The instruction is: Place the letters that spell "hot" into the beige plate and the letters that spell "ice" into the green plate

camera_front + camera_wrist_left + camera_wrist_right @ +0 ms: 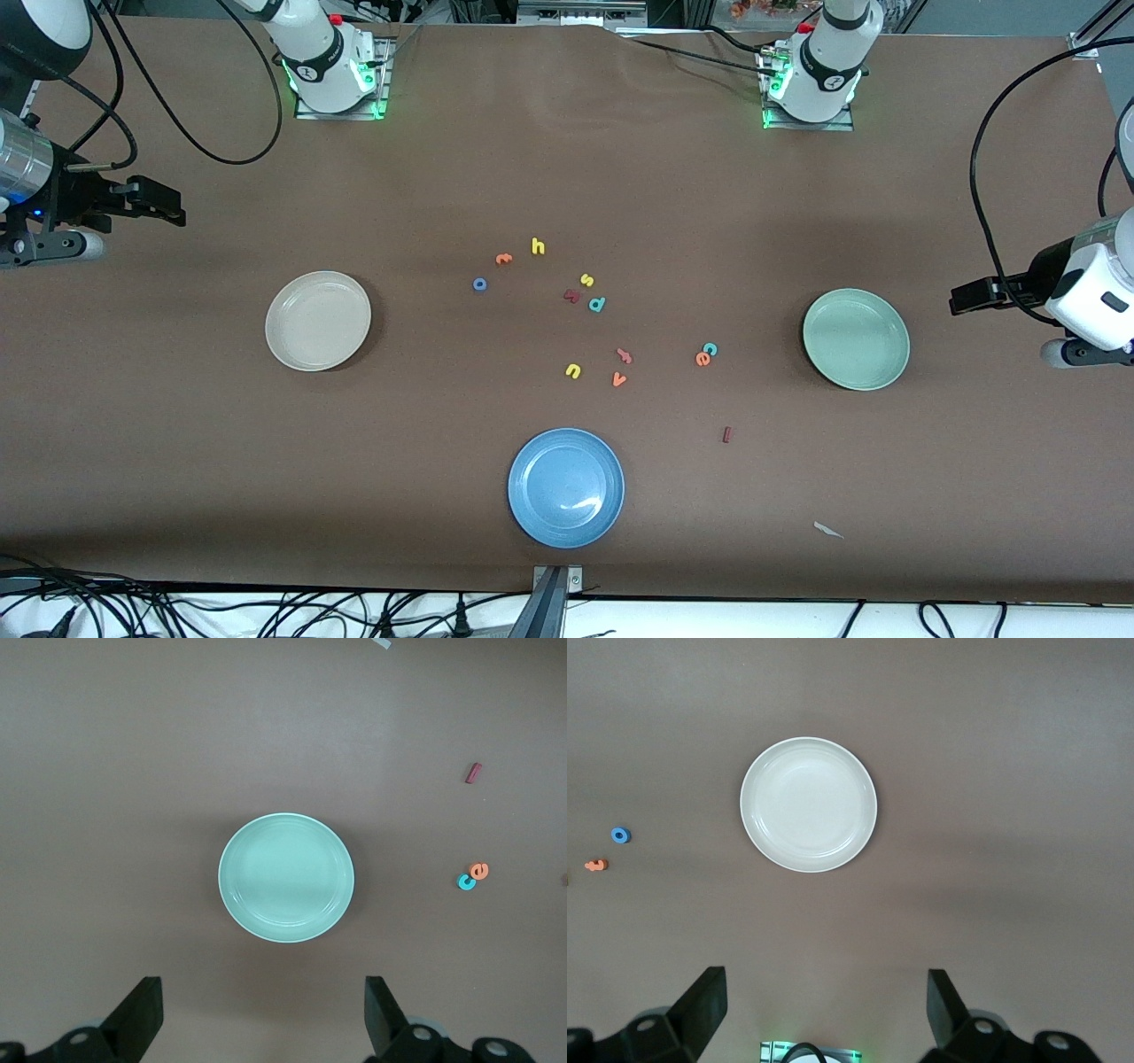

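Observation:
The yellow "h" (pixel 537 246), orange "t" (pixel 503 259) and blue "o" (pixel 479 284) lie mid-table. The empty beige plate (pixel 318 320) sits toward the right arm's end. Orange "e" (pixel 702 359) touches teal "c" (pixel 710 349), and the dark red "i" (pixel 726 434) lies nearer the camera. All three are beside the empty green plate (pixel 856 338). My right gripper (pixel 164 206) hangs open over bare table past the beige plate (pixel 808 804). My left gripper (pixel 970 297) hangs open over bare table past the green plate (pixel 286 877). Neither holds anything.
An empty blue plate (pixel 566 486) sits near the front edge. Spare letters lie mid-table: yellow "s" (pixel 586 280), teal "d" (pixel 596 305), a dark red letter (pixel 571 296), yellow "u" (pixel 572 370), a salmon letter (pixel 625 356), orange "v" (pixel 618 379). A white scrap (pixel 828 530) lies near the front edge.

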